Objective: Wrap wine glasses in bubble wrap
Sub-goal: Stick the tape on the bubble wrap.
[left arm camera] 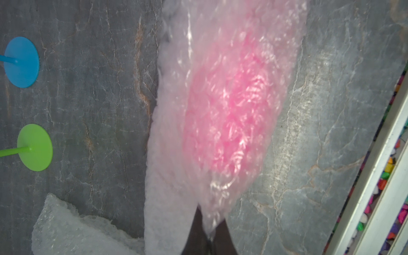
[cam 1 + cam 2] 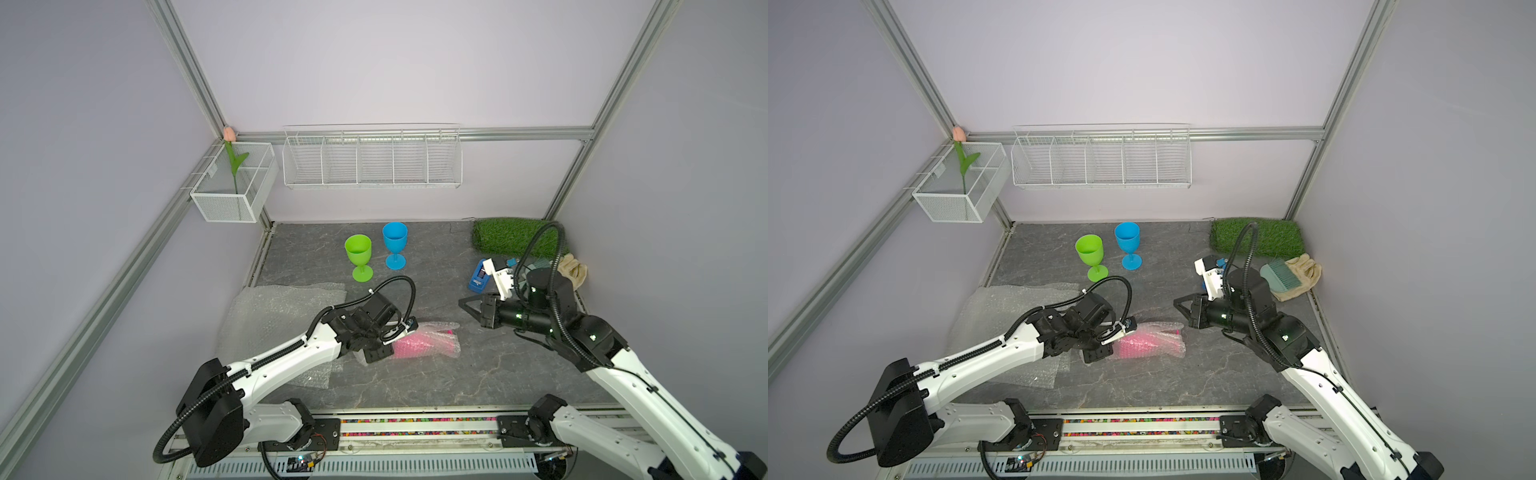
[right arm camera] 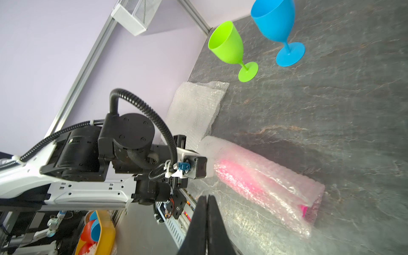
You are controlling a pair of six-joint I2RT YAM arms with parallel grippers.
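Shows a magenta pink plastic stemmed goblet (image 3: 304, 210) rolled in a whitish translucent bubble-wrap sheet (image 3: 310, 187), lying on its side on the grey stone-patterned table (image 2: 436, 386).

Finds the left gripper (image 1: 209, 223) clamped on loose film at one end of the roll, and the right gripper (image 3: 207, 201) closed on nothing, near the other end but apart from it. Places the lime green plastic goblet (image 2: 358, 254) and sky blue plastic goblet (image 2: 395, 242) upright, side by side, unwrapped, toward the back wall, with spare clear bubble-wrap sheets (image 2: 282, 316) flat under the left arm.
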